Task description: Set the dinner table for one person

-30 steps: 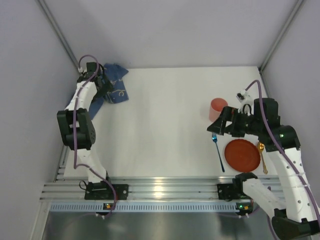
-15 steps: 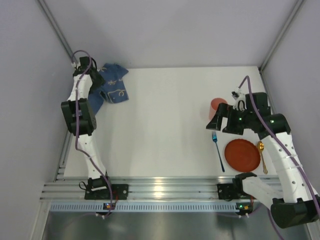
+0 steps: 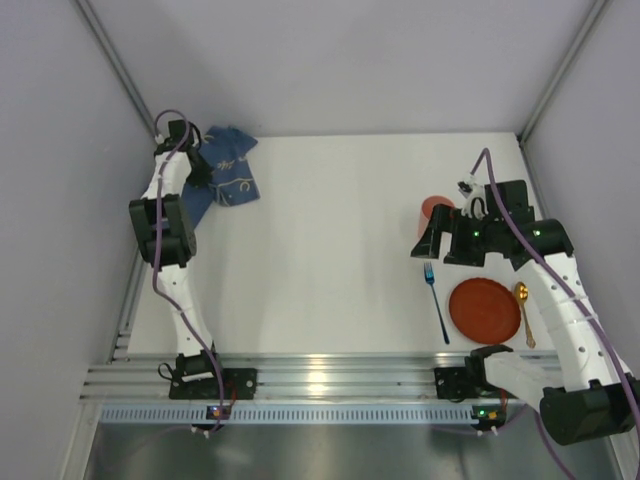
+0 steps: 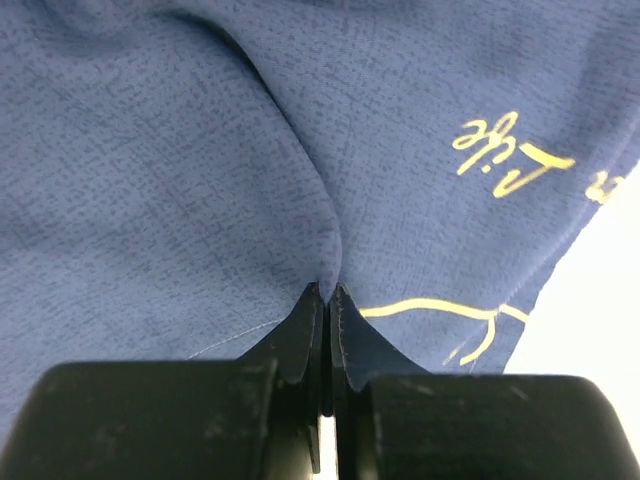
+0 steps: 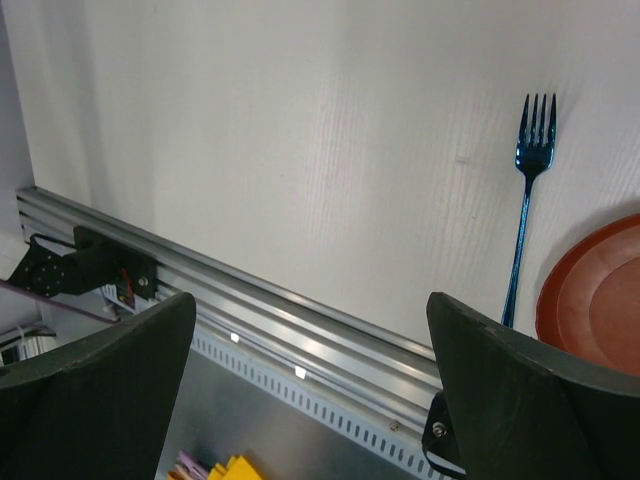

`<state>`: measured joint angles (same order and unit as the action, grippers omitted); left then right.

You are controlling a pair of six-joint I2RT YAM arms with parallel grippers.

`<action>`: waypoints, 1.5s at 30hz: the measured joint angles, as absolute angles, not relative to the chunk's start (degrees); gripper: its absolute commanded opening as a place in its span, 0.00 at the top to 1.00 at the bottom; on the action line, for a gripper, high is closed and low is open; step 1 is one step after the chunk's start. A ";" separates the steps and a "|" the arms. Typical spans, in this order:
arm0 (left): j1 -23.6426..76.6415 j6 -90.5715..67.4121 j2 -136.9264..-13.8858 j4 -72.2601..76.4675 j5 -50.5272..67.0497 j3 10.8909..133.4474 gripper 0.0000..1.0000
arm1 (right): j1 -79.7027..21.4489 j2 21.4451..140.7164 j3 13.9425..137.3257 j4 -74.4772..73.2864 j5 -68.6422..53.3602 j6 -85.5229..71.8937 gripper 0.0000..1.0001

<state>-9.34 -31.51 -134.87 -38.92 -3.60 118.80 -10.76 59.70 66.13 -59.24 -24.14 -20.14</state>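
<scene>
White matte table (image 3: 330, 250), grey walls (image 3: 350, 60) around, aluminium rail (image 3: 320, 380) at near edge. Left gripper (image 4: 328, 300) pinches blue cloth (image 4: 200, 150) far left; right gripper (image 5: 310, 310) gapes wide, empty.

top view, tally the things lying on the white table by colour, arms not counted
blue: 2 (cloth, fork)
red-orange: 2 (plate, cup)
gold: 1 (spoon)
total: 5
</scene>
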 measured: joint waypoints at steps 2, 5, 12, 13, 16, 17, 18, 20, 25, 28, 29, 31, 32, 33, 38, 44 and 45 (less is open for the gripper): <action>-8.75 -31.81 -133.93 -39.31 -3.68 118.52 1.00 | -10.76 59.68 66.13 -59.27 -24.14 -19.84 0.00; -6.20 -32.49 -130.82 -41.23 -4.97 117.97 1.00 | -10.76 59.48 66.08 -59.27 -24.14 -19.42 0.00; 13.52 -38.24 -120.09 -44.51 -9.91 116.53 0.04 | -10.98 56.42 64.86 -59.33 -24.51 -19.07 0.00; 17.37 -39.79 -118.87 -44.18 -9.34 115.39 0.02 | -11.31 55.90 64.45 -59.37 -24.56 -19.07 0.00; 28.21 -44.60 -117.05 -43.83 -5.87 111.28 0.01 | -13.06 54.72 63.07 -59.37 -24.71 -19.09 0.00; 30.92 -45.67 -117.34 -44.07 -5.04 110.59 0.02 | -13.56 54.39 62.48 -59.33 -24.77 -19.09 0.00; 33.56 -46.85 -117.91 -44.62 -4.38 109.95 0.01 | -14.04 54.11 61.80 -59.37 -24.91 -19.09 0.00; 36.97 -48.34 -118.96 -45.91 -3.53 109.16 0.01 | -14.72 53.76 60.66 -59.48 -24.95 -19.11 0.00; 38.09 -49.63 -118.91 -51.05 -5.17 108.40 0.01 | -15.77 53.49 60.03 -59.44 -24.95 -19.11 0.00; 36.05 -48.84 -115.04 -51.83 -9.04 104.68 0.02 | -16.03 53.34 60.01 -59.46 -24.93 -19.09 0.00; 35.29 -48.27 -112.57 -51.72 -10.85 101.93 0.02 | -16.08 53.30 60.01 -59.48 -24.88 -19.07 0.00; 33.91 -47.22 -108.29 -51.75 -13.19 96.92 0.02 | -16.12 53.30 60.01 -59.48 -24.71 -19.07 0.00; 33.15 -46.37 -105.91 -50.83 -14.06 93.60 0.01 | -16.16 53.30 60.01 -59.48 -24.62 -19.07 0.00; 32.58 -45.74 -104.31 -50.57 -14.66 90.89 0.02 | -16.19 53.30 60.01 -59.51 -24.49 -19.07 0.00; 31.64 -43.66 -107.02 -49.39 -15.38 84.18 0.02 | -16.23 53.30 60.01 -59.53 -24.01 -19.11 0.00; 31.81 -43.57 -116.05 -44.51 -10.90 84.34 0.03 | -16.25 52.75 60.01 -59.68 -23.38 -19.31 0.00; 31.86 -43.46 -116.53 -43.64 -10.46 84.55 0.05 | -16.27 52.45 60.01 -59.72 -23.29 -19.31 0.00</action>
<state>31.86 -43.46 -116.53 -43.64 -10.46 84.55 -16.27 52.45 60.01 -59.72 -23.29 -19.31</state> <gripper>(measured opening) 0.974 0.996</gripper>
